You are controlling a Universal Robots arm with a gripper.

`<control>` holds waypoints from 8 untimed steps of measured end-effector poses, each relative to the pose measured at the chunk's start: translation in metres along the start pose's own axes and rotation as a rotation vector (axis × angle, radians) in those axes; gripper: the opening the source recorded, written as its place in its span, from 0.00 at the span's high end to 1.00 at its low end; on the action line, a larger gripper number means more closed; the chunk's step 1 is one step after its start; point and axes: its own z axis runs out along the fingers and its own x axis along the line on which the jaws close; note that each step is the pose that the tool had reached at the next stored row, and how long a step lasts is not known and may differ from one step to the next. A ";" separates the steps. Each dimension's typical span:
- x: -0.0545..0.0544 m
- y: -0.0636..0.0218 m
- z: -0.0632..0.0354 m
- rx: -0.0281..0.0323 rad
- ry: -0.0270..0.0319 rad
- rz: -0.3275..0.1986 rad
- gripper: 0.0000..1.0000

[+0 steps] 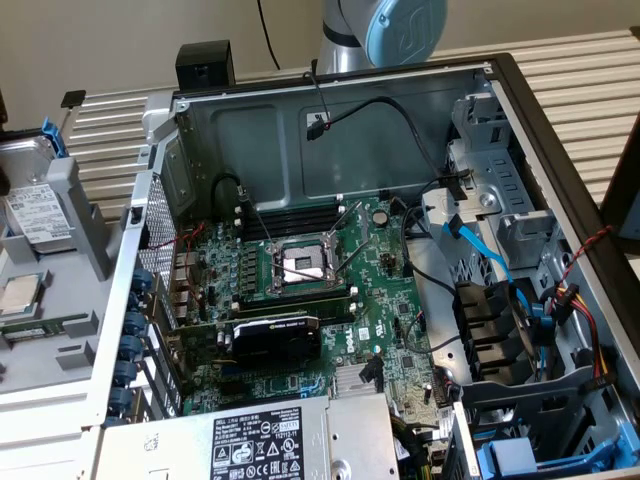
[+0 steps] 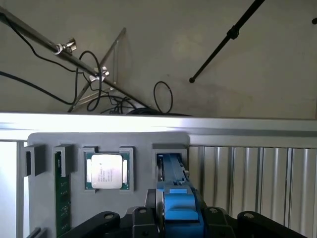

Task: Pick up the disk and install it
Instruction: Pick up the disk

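Note:
The disk [image 1: 35, 215], silver with a white label and a blue carrier, stands in a slot of the grey parts holder [image 1: 85, 215] at the exterior view's left edge. In the wrist view I see the disk [image 2: 173, 196] edge-on, its blue carrier running out of the holder's slot [image 2: 171, 161] toward the camera. My gripper [image 2: 177, 218] sits over its near end. A black finger [image 2: 143, 218] presses against each side of the carrier, shut on it. The arm's blue joint [image 1: 400, 30] shows behind the computer case.
The holder also carries a square processor chip [image 2: 106, 171] and a green memory stick [image 2: 60, 193] beside the disk's slot. The open computer case [image 1: 330, 130] holds the motherboard, cables, a labelled power supply [image 1: 270, 440] and blue drive-bay parts [image 1: 520, 455] at the exterior view's lower right.

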 end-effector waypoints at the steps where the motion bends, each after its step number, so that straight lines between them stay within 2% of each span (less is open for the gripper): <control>1: 0.000 -0.0004 0.0000 -0.0015 0.0000 0.000 0.63; 8: 0.000 -0.0026 0.0002 -0.0194 -0.0002 0.000 0.63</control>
